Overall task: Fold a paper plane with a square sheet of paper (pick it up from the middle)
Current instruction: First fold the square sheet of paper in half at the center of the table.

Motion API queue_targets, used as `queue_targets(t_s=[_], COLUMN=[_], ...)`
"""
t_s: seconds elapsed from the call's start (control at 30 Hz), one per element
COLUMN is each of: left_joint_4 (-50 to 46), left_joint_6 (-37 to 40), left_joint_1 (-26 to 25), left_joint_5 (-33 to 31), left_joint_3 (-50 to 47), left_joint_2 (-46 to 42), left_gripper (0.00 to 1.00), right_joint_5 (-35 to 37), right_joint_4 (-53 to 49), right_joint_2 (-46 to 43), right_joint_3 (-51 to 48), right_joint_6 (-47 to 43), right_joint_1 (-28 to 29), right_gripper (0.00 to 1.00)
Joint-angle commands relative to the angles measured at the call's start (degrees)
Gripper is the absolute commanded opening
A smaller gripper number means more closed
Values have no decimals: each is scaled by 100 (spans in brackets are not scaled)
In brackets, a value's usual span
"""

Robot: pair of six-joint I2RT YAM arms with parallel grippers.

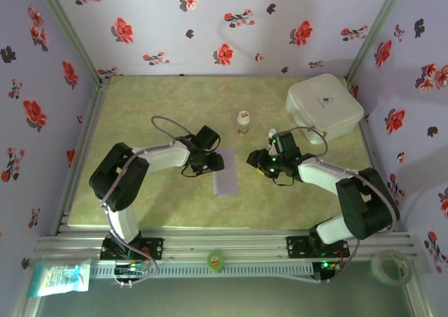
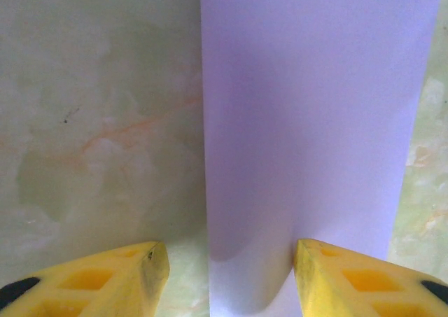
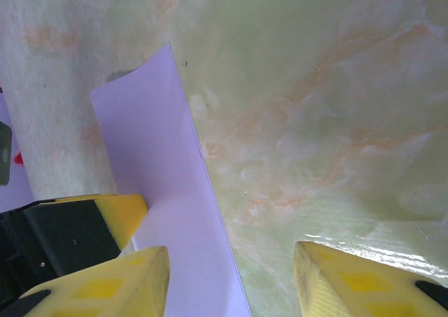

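The sheet of paper (image 1: 226,173) lies flat on the green table as a narrow pale lilac rectangle, folded in half. My left gripper (image 1: 215,164) is low over its upper left edge. In the left wrist view the left gripper (image 2: 231,261) is open, with one finger (image 2: 133,275) over bare table and the other over the paper (image 2: 308,121). My right gripper (image 1: 252,159) is just right of the sheet. Seen from the right wrist, that gripper (image 3: 231,264) is open too: its left finger (image 3: 133,278) is over the paper (image 3: 154,156) and its right finger over the table.
A small white bottle (image 1: 243,122) stands behind the paper, and another (image 1: 273,133) is next to the right arm. A white rounded box (image 1: 324,106) fills the back right corner. Flowered walls close in three sides. Tape rolls (image 1: 215,261) sit on the front rail.
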Motion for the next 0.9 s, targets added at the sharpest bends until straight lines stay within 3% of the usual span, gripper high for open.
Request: queue_targets(t_s=[0.0,0.87], left_joint_4=[-326,-348], left_joint_6=[77,-74], left_joint_1=[9,-94], left_joint_5=[-460,-578], left_joint_3=[-117,-30], left_joint_2=[453,763], left_gripper=[53,53], right_joint_5=[71,187], right_joint_4=[-89,-169], right_joint_2=[-47,147], right_joint_3=[154,177], right_joint_6=[-108,2], right_joint_1=[45,138], right_gripper=[50,50])
